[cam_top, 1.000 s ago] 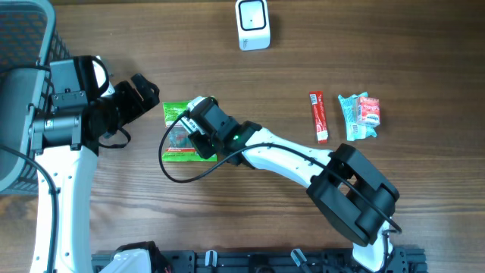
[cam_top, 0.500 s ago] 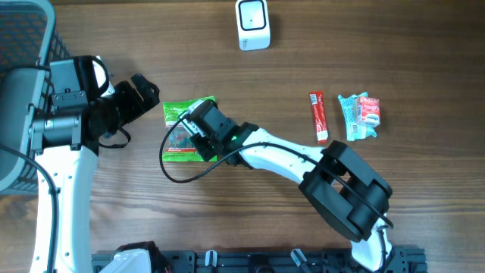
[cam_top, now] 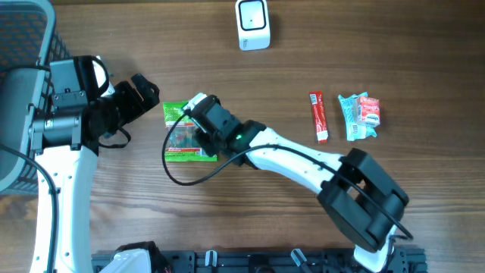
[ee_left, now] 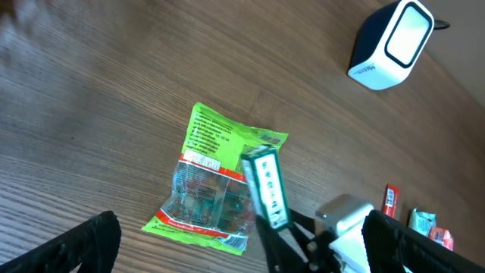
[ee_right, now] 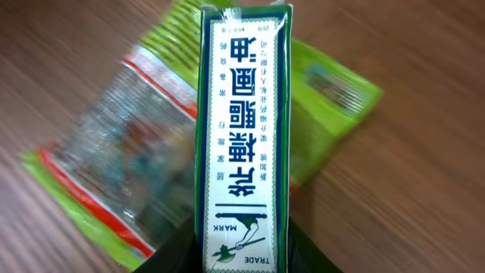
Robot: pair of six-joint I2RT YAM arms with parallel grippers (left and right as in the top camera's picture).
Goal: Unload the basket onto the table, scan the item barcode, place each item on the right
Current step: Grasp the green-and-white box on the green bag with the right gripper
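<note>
A tall green-and-white box point(ee_right: 244, 129) with Chinese print is gripped at its lower end by my right gripper point(ee_right: 246, 256), whose dark fingers press both sides. In the left wrist view the box point(ee_left: 265, 186) stands tilted over a green snack packet point(ee_left: 216, 182). The right gripper point(cam_top: 198, 115) hovers over that packet point(cam_top: 180, 135) left of the table's middle. The white barcode scanner point(cam_top: 252, 24) stands at the far edge, also seen as scanner point(ee_left: 390, 45). My left gripper point(cam_top: 145, 94) is open and empty, just left of the packet.
A red stick sachet point(cam_top: 318, 116) and a blue-and-red wrapped snack point(cam_top: 361, 116) lie at the right. A dark mesh basket point(cam_top: 23, 45) stands at the far left, behind the left arm. A black cable loops beside the packet.
The right jaws have narrowed onto the box. The right arm's elbow swung a little to the right while the gripper stayed over the packet. The left arm has not moved.
</note>
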